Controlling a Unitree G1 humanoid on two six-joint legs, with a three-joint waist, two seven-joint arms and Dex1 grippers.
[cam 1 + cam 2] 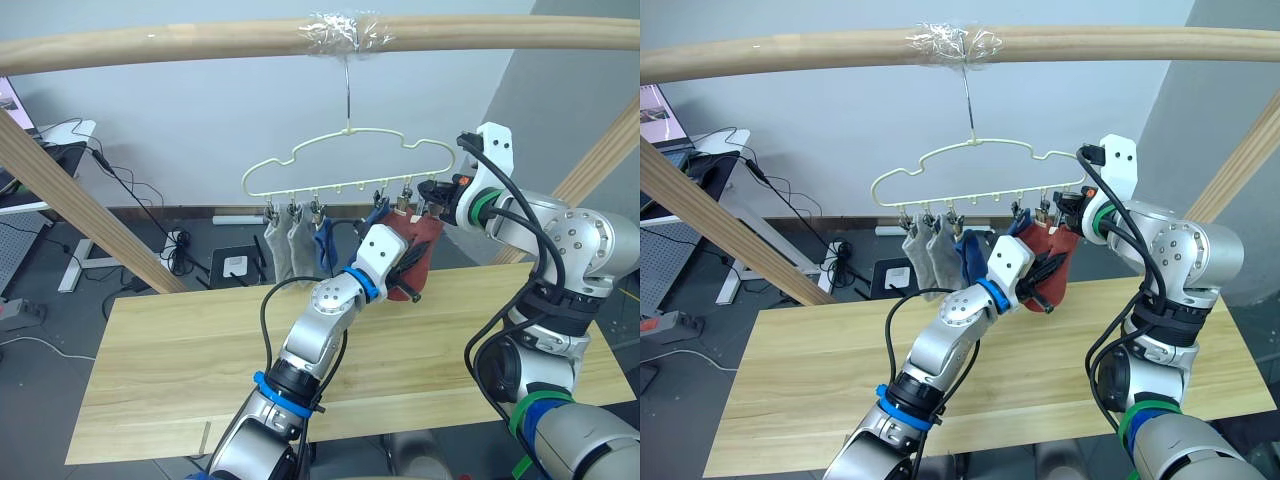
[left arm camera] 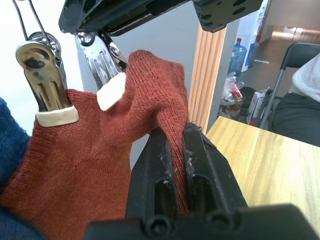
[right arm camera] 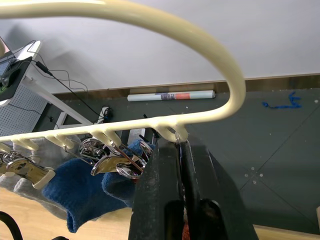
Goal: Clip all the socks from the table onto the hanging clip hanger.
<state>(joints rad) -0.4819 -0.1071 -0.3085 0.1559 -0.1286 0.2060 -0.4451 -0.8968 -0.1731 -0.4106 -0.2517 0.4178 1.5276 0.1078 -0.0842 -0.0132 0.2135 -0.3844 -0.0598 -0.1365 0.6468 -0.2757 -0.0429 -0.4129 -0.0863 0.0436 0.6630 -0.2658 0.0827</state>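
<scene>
Left eye view: I am watching the wooden pole [image 1: 200, 40] carrying the pale clip hanger [image 1: 345, 160] by its taped hook, so the row of clips is hanging above the far edge of the table [image 1: 180, 340], within reach of both arms. No socks are lying on the tabletop that I can see; two grey socks [image 1: 285, 245], blue socks [image 1: 325, 245] and a rust-red sock [image 1: 425, 235] are hanging from the clips, which suggests the last clipping is in hand. I am holding the right gripper [image 3: 179, 150] at the hanger's end, fingers closed on the end clip just under the frame's bend, probably to squeeze it open and steady the hanger. I am keeping the left gripper [image 2: 177, 145] raised beside it, fingers pinched shut on a fold of the rust-red sock, lifting its edge toward that clip [image 2: 102, 65]. The neighbouring clip [image 2: 47, 75] is already biting red fabric; whether that belongs to the same sock, I cannot tell.
</scene>
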